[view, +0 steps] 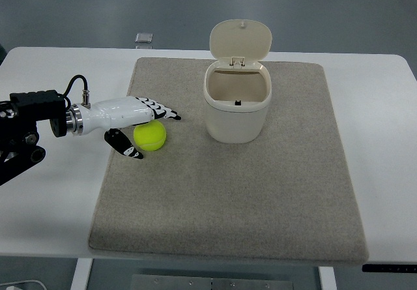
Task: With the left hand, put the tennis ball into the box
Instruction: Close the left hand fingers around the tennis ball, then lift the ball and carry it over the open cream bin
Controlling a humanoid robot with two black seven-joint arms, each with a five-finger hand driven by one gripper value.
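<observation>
The ball [150,135] is a yellow-green tennis ball lying on the mat [260,199], toward the mat's left side and a little above its middle. No brand or print can be made out on it. The left robot hand [142,128] sits right over it: the white-and-black fingers [164,113] reach out flat across the top of the ball, pointing right, and the thumb [124,143] hangs down along the ball's lower left. The hand brackets the ball loosely, fingers extended and not curled tight, so it looks unclenched and not yet gripping; whether the fingers actually touch the ball cannot be told from here. The arm [29,120] comes in from the left edge, black with a silver wrist ring and a black cable looping above it.

To the right of the ball, well apart from it, stands the box [236,114], a cream bin with rounded corners. Its lid [240,40] is flipped up and back on a hinge at the far rim. The inside looks empty; there is a small dark mark at the middle of the near rim. No label is readable on it.

The grey mat lies on the white tabletop [52,199]. A small grey object [144,38] rests at the tabletop's far edge, too small to identify.
</observation>
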